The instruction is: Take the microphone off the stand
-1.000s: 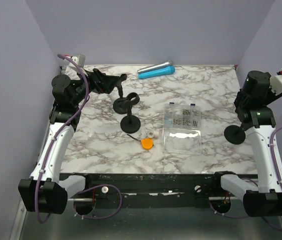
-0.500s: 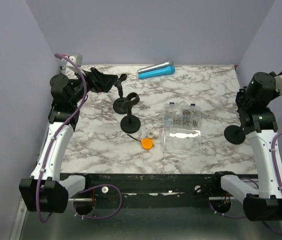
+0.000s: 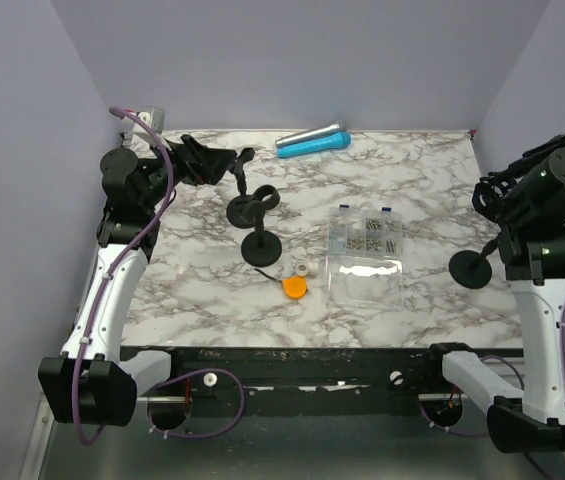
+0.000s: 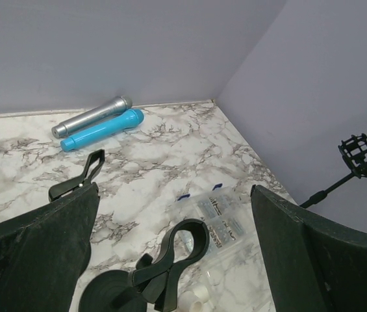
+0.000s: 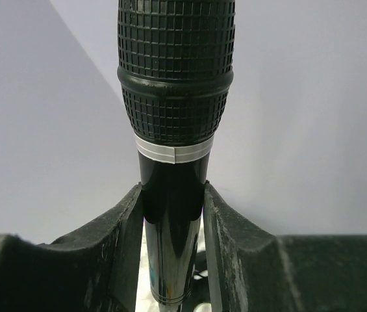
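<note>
TOP VIEW
Scene: two arms are working over a marble table [image 3: 432, 180] w/ lilac walls behind.
Right arm: it is rearing up at the table's right edge, w/ the right gripper [image 3: 494, 190] hanging above and just behind the right stand [image 3: 471, 268]. The grip is too dark to read from here.
Left arm: it is reaching across the back-left corner, the left gripper [image 3: 224, 165] pointing toward the centre stand [image 3: 261, 246].
Also lying about: a silver mic [image 3: 314, 134] and a blue mic [image 3: 314, 147] are touching side by side at the far edge. A clear box [image 3: 366, 252] of small parts is sitting mid-table, w/ an orange cap [image 3: 294, 287] near it.

LEFT WRIST VIEW
Left pincer: the left gripper [image 4: 175, 195] is spreading its fingers [image 4: 34, 260] wide, holding nothing.
Below it: the centre stand [image 4: 182, 246] is showing its looped clip, w/ the clear box [image 4: 217, 214] just beyond.
Far side: the silver mic [image 4: 92, 116] and blue mic [image 4: 102, 130] are resting by the wall. The right stand [image 4: 362, 156] is showing a cage-like holder on a thin rod.

RIGHT WRIST VIEW
Right pincer: the right gripper [image 5: 173, 201] is clenching the microphone [image 5: 175, 78] by its black handle, w/ both fingers [image 5: 121, 240] pressing its sides.
Task item: the microphone is standing upright in that grip, its mesh head and silver ring above the fingers, bare wall behind.
Stand contact: can't tell from this view.
</note>
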Action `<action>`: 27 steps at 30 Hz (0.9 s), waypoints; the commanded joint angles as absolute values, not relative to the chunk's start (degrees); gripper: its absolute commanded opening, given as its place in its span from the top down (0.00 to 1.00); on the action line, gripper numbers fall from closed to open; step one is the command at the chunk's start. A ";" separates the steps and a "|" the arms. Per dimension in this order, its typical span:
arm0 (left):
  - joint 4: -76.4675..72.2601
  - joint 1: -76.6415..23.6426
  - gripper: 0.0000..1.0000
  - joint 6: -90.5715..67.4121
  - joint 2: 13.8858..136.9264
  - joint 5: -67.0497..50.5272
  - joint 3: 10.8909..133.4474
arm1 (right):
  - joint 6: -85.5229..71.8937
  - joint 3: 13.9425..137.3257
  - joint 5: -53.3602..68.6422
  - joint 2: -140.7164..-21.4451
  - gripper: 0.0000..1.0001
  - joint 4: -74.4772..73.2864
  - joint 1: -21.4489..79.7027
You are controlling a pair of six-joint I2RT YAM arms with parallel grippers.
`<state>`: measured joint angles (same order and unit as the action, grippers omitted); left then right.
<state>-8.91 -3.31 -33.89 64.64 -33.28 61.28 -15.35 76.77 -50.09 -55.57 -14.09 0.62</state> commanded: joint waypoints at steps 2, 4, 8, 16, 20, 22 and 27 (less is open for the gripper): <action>-9.93 -2.94 0.02 -33.96 64.67 -34.38 62.14 | -18.50 84.33 -39.87 -57.96 0.96 -12.33 0.26; -9.84 -2.90 0.01 -33.95 64.60 -34.28 62.16 | -21.40 86.87 -35.66 -60.25 0.98 -13.81 0.27; -9.50 -2.91 0.01 -33.40 64.47 -33.95 62.23 | -29.62 89.68 -26.30 -64.31 0.99 -15.73 0.31; -8.97 -2.88 0.01 -33.01 64.34 -33.90 62.49 | -32.20 87.40 -35.49 -73.99 0.99 -10.80 18.14; -8.81 -2.56 0.01 -33.07 64.42 -33.93 62.57 | -37.25 87.81 -36.35 -81.54 0.99 -9.67 23.34; -8.70 -2.31 0.02 -33.04 64.30 -33.85 62.66 | -41.00 87.65 -37.87 -84.71 0.99 -9.65 24.84; -9.02 -1.34 0.01 -33.88 64.42 -34.39 62.67 | -52.82 86.94 -39.53 -92.97 0.99 -9.30 26.75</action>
<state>-8.80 -2.31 -33.67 64.64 -33.26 61.28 -41.12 87.35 -35.40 -88.36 -11.49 25.61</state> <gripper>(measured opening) 0.981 0.388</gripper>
